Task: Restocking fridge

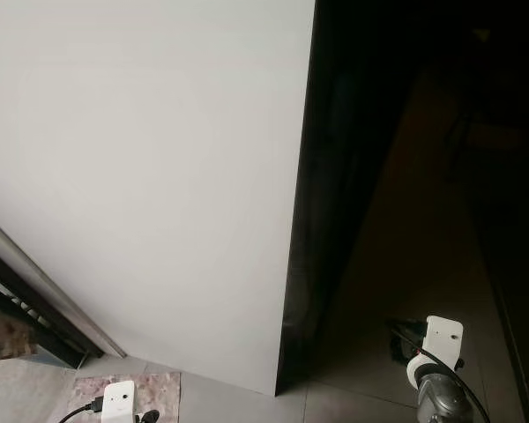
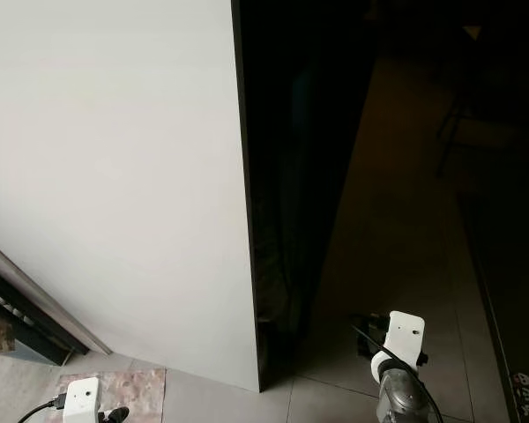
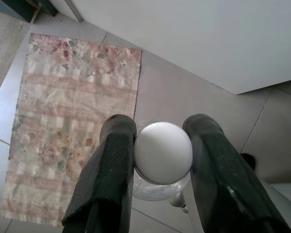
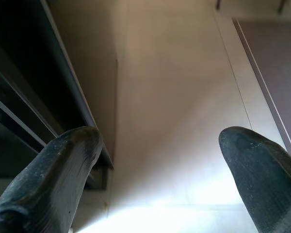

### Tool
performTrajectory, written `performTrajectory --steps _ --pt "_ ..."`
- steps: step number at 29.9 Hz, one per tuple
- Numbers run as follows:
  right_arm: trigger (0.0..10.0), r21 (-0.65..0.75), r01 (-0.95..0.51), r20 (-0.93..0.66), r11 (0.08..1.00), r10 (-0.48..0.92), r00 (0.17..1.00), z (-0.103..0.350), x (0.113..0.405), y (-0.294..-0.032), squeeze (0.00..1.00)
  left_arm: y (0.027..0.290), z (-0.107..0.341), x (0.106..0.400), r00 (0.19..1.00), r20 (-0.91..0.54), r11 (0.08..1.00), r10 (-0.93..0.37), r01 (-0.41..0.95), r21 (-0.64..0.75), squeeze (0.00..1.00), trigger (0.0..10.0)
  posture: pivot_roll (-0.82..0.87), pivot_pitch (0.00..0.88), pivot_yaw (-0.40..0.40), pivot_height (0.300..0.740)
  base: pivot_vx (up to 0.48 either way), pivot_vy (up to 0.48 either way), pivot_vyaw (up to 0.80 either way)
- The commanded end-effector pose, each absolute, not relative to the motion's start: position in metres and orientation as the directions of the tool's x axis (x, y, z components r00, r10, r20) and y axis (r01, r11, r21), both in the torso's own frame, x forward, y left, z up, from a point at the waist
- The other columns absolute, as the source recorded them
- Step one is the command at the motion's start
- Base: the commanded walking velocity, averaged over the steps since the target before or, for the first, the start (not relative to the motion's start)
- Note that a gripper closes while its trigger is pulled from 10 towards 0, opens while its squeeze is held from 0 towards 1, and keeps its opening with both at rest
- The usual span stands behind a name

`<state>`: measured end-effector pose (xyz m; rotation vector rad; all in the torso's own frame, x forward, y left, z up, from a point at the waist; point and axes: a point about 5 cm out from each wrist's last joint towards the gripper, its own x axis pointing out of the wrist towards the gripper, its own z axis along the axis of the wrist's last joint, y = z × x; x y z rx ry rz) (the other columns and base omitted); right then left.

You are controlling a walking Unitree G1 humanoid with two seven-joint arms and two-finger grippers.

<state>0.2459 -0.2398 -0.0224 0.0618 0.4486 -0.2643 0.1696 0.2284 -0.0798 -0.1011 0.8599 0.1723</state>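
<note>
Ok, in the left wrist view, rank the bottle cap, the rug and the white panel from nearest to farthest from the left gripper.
1. Bottle cap, clamped between the left gripper's fingers.
2. Rug, on the floor below, off to one side.
3. White panel, standing on the floor beyond the rug's far end.

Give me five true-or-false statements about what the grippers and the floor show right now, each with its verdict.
1. The left gripper is closed on a clear bottle with a white cap. True.
2. The right gripper holds a carton. False: its fingers stand apart with nothing between them.
3. A floral rug lies on the tiled floor. True.
4. The bottle's cap is red. False: it is white.
5. The large panel ahead is white. True.
</note>
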Motion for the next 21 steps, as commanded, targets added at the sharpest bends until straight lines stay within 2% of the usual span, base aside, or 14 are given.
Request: performTrajectory --steps 1,4,8,10,21 --pt "10.0 -0.011 0.247 -0.376 0.969 -0.233 0.897 -0.011 0.257 -0.24 0.0 0.232 -0.08 0.168 0.64 -0.759 0.981 0.123 -0.193 -0.004 0.0 10.0 0.03 0.028 0.006 0.74 0.0 0.0 0.0" --pt "10.0 -0.044 0.194 -0.311 0.98 -0.198 0.929 0.003 0.272 -0.233 0.0 0.232 -0.079 0.168 0.641 -0.758 0.982 0.122 -0.191 -0.004 0.0 10.0 0.02 0.028 0.005 0.74 0.0 0.0 0.0" --pt "10.0 -0.046 0.162 -0.271 0.986 -0.168 0.948 0.009 0.277 -0.228 0.0 0.232 -0.079 0.168 0.642 -0.757 0.981 0.122 -0.192 -0.005 0.0 10.0 0.03 0.029 0.005 0.74 0.0 0.0 0.0" --pt "10.0 -0.076 0.09 -0.196 0.993 -0.104 0.975 0.017 0.28 -0.221 0.0 0.231 -0.079 0.169 0.643 -0.756 0.981 0.122 -0.192 -0.005 0.0 10.0 0.02 0.033 0.008 0.74 0.0 0.0 0.0" --pt "10.0 -0.076 -0.117 -0.059 0.99 0.112 0.992 0.042 0.289 -0.193 0.0 0.23 -0.079 0.17 0.645 -0.755 0.982 0.117 -0.188 -0.009 0.0 10.0 0.0 0.033 0.008 0.74 0.0 0.0 0.0"
